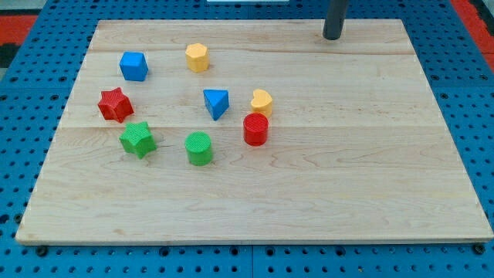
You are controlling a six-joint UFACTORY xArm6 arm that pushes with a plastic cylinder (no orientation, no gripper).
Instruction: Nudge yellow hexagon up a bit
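The small yellow hexagon-shaped plastic block [197,57] looks light, rigid and smooth-sided, so I judge it will slide easily on the pale wooden tabletop [324,185] and could spin if struck off-centre. It cannot be gripped; contact belongs on the middle of its lower face, pushing toward the view's top. It sits near the tabletop's top edge, left of centre, with the blue plastic cube [133,66] near on its left. The tool is a plain dark rod with nothing to spread or pinch; my tip [333,37] touches no block, well apart to the hexagon's right, near the top edge.
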